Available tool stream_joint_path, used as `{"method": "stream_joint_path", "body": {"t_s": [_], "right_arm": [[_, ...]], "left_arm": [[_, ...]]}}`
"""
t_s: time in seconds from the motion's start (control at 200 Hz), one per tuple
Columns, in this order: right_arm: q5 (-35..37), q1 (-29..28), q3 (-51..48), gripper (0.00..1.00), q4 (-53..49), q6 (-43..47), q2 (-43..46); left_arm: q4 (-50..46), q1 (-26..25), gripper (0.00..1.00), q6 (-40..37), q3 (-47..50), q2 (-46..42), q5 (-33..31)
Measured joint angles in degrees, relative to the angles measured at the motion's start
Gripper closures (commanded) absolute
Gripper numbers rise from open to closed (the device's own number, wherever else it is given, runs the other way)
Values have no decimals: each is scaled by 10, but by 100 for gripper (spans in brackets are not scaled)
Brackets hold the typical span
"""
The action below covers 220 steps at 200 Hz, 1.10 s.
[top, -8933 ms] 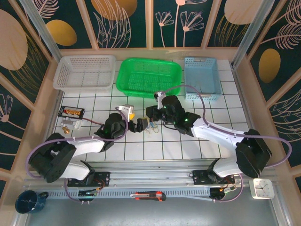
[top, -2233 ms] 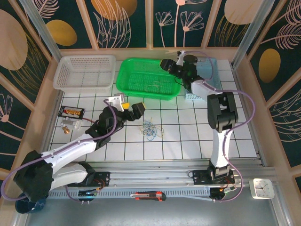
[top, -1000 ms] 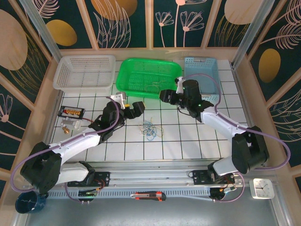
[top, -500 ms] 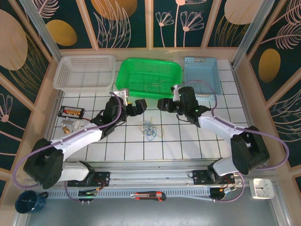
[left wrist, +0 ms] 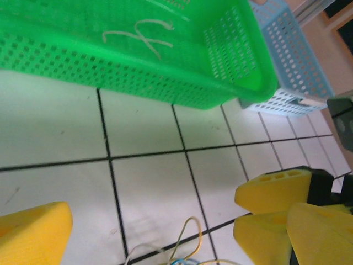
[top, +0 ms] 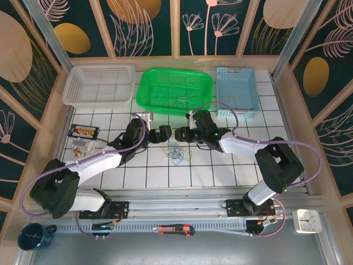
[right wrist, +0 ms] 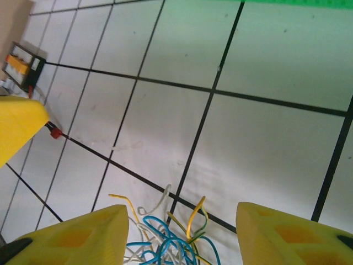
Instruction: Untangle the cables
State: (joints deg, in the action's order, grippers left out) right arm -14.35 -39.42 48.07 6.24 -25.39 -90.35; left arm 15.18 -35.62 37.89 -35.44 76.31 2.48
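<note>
White basket sat far left at the back, and a small black box was on the tiles below it. The left gripper was low over the white tiled table, left of centre. Its jaws stood fully wide and held nothing; in the left wrist view one yellow finger was at the frame's bottom left, with bare tile beside it. The cables, a loose curled bunch of blue, tan-yellow and pale strands, lay on the table just in front of both grippers, touching neither; their ends poked up in the wrist views. The green basket was behind them, centre back, with pale wires lying crossed inside it. The right gripper was just beside the left one and faced it, jaws partly spread and empty, its yellow fingertips either side of the bunch. Blue basket sat at back right.
</note>
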Motion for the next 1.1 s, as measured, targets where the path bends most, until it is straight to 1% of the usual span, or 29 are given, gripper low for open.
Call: {"method": "stream_joint_path", "body": {"t_s": [0.31, 0.46, 0.636, 0.771, 0.846, 0.876, 0.946, 0.961, 1.101], "right_arm": [[9, -5, 0, 52, 15, 0, -37], [9, -7, 0, 55, 17, -2, -51], [9, -9, 0, 59, 19, -4, -57], [9, -15, 0, 67, 25, -6, -60], [8, -17, 0, 74, 26, -5, -63], [8, -18, 0, 80, 27, -7, -64], [8, -18, 1, 97, 29, -5, -66], [9, -18, 1, 100, 29, -13, -66], [9, -18, 7, 100, 29, -10, -67]], "left_arm": [[27, 0, 1, 32, 71, -52, -43], [40, 0, 1, 38, 85, -73, -58], [51, 1, 1, 38, 88, -77, -60], [53, 1, 1, 38, 91, -78, -60], [54, 1, 1, 38, 94, -82, -60], [55, 1, 1, 38, 95, -82, -60], [56, 1, 1, 38, 96, -83, -58], [56, 1, 1, 38, 96, -83, -57], [57, 1, 1, 38, 99, -83, -53]]}}
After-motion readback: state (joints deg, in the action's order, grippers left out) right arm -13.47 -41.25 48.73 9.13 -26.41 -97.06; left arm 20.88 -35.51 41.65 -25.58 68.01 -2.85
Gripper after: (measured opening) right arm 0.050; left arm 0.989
